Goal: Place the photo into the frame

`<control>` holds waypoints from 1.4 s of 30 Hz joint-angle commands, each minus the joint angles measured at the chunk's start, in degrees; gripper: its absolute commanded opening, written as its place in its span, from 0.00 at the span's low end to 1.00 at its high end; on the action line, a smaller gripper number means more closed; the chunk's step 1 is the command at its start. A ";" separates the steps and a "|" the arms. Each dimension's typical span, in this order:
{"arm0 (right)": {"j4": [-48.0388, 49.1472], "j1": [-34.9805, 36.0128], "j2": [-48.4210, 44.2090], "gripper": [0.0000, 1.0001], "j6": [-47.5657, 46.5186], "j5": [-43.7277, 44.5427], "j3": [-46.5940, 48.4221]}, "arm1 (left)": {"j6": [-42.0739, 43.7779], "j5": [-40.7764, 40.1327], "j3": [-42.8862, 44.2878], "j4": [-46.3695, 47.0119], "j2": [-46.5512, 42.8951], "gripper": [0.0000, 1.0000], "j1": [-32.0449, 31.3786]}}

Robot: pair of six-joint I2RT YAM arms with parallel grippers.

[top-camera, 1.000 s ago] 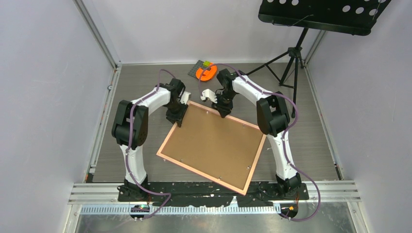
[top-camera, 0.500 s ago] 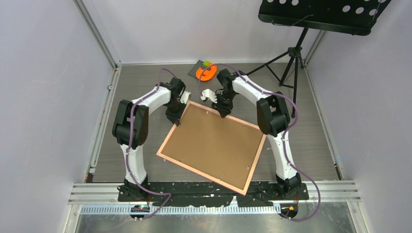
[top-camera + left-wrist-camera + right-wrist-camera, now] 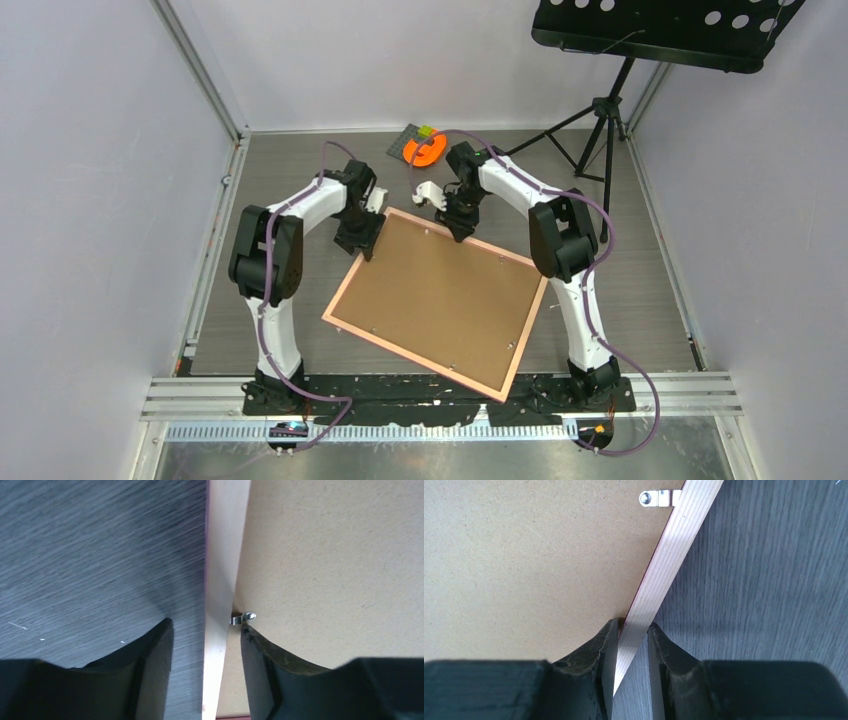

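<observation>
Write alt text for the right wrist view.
The right gripper pinches the rail of a thin pale-pink picture frame. A plain brown backing board fills the left, grey wood-grain table the right, a small silver clip at top.

The frame [image 3: 412,360], lying flat with its brown backing board [image 3: 440,300] up, is taking up the middle of the table [image 3: 640,250]. Open grey tabletop is showing along its right side and off its near-left edge.

The left gripper [image 3: 206,630] is straddling the frame's left rail with its jaws apart. Bare table is showing on the outer side, while a small metal tab [image 3: 243,616] is sitting right at the inner fingertip. The right gripper [image 3: 631,630] is pinching the far rail, leaving no gap.

Beyond the far corner, a flat orange object with a green piece is lying clear of the frame. A tripod [image 3: 600,125] is standing at the far right.
</observation>
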 commanded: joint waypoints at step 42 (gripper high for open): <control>20.20 -8.25 -33.76 0.80 38.66 14.18 -25.39 | -12.47 21.60 -18.94 9.60 -10.06 0.00 9.83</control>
